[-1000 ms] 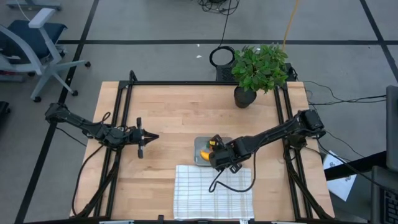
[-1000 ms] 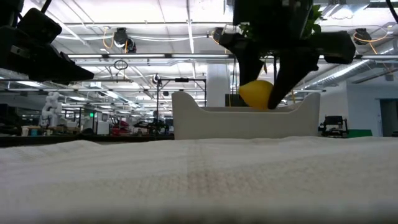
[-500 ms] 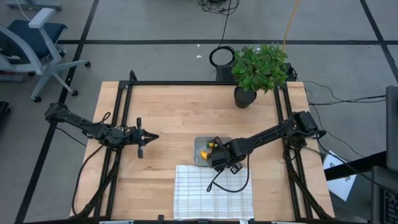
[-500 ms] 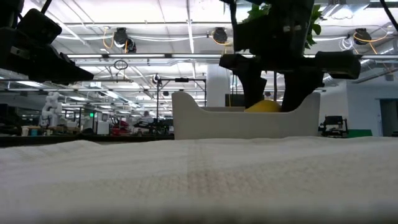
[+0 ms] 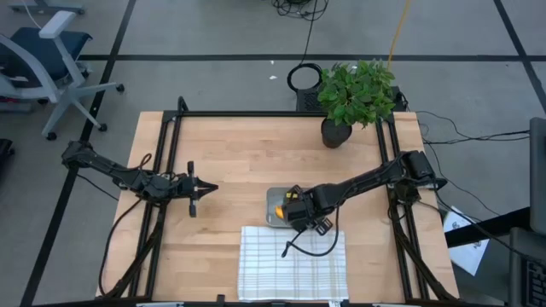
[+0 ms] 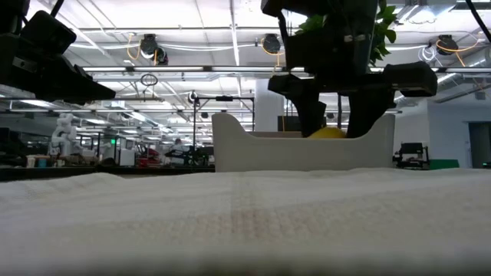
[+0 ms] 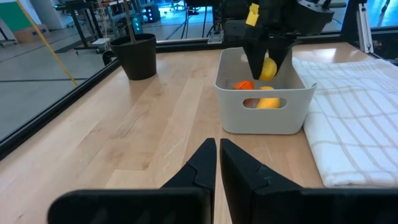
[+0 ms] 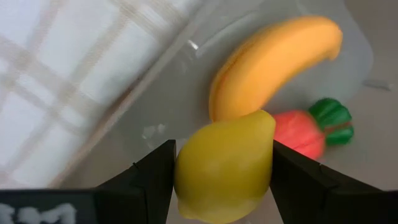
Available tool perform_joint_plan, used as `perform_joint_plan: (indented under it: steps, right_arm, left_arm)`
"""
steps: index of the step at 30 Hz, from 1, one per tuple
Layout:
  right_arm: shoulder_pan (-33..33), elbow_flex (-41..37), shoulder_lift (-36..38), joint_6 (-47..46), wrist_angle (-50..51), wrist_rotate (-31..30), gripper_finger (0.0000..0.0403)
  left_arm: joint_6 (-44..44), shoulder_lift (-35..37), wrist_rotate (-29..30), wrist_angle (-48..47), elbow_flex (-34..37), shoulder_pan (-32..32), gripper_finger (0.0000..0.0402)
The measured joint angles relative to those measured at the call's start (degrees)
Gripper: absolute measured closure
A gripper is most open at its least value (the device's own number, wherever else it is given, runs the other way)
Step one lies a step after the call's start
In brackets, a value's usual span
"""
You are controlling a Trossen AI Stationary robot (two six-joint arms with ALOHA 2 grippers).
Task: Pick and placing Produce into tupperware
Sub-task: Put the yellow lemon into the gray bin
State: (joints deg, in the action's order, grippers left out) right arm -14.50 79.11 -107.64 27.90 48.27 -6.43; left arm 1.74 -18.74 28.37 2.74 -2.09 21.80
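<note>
Lemon (image 8: 225,163) now lower, inside tub (image 7: 264,109); right gripper (image 8: 221,171) pinches it directly above banana (image 8: 273,63) & carrot (image 8: 311,130).

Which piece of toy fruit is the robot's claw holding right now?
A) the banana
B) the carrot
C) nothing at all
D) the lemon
D: the right gripper has the yellow lemon clamped between its two fingers over the tub, while the banana and the carrot already lie on the tub's floor.
</note>
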Motion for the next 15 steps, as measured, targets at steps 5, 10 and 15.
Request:
perform_joint_plan:
  steps: [5, 10, 15]
  right_arm:
    - [-0.06, 0.0, -0.32, 0.14, -0.01, 0.65, 0.0195]
    - [-0.02, -0.02, -1.35, 0.7, 0.04, 0.63, 0.0195]
    - [0.0, -0.02, -1.79, 1.37, -0.15, 0.64, 0.0195]
  left_arm:
    - [0.0, 0.02, 0.01, -0.02, 0.0, -0.02, 0.0376]
    - [0.02, 0.01, 0.01, -0.08, 0.0, -0.01, 0.0376]
    - [0.04, 0.01, 0.01, -0.08, 0.0, -0.02, 0.0376]
